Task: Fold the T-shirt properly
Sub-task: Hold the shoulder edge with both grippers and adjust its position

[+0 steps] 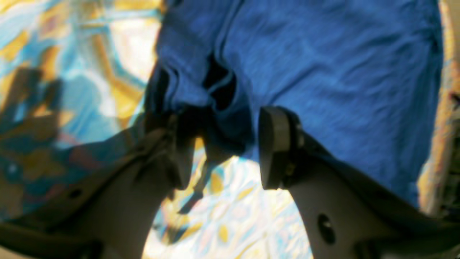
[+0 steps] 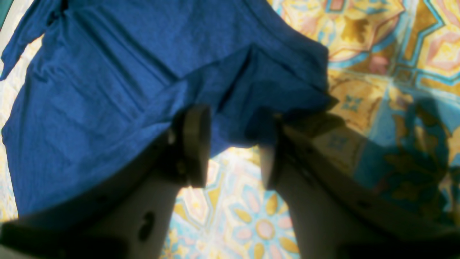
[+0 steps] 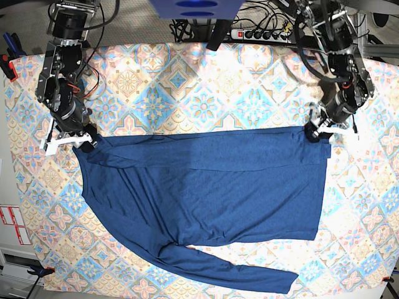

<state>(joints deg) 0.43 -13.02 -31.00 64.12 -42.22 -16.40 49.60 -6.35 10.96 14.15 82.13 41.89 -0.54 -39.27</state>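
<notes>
The dark navy T-shirt (image 3: pixel 206 187) lies spread flat on the patterned tablecloth (image 3: pixel 187 93), its top edge folded down in a band. One long sleeve (image 3: pixel 237 271) trails along the bottom. My left gripper (image 3: pixel 317 132) is at the shirt's top right corner. In the left wrist view the gripper (image 1: pixel 226 115) is open, with the bunched fabric corner (image 1: pixel 323 72) between its fingertips. My right gripper (image 3: pixel 84 142) is at the top left corner. In the right wrist view the gripper (image 2: pixel 231 111) is open, with the shirt's edge (image 2: pixel 107 90) draped between its fingers.
Both arm bases stand at the back corners. Bare tablecloth shows above the shirt and along both sides.
</notes>
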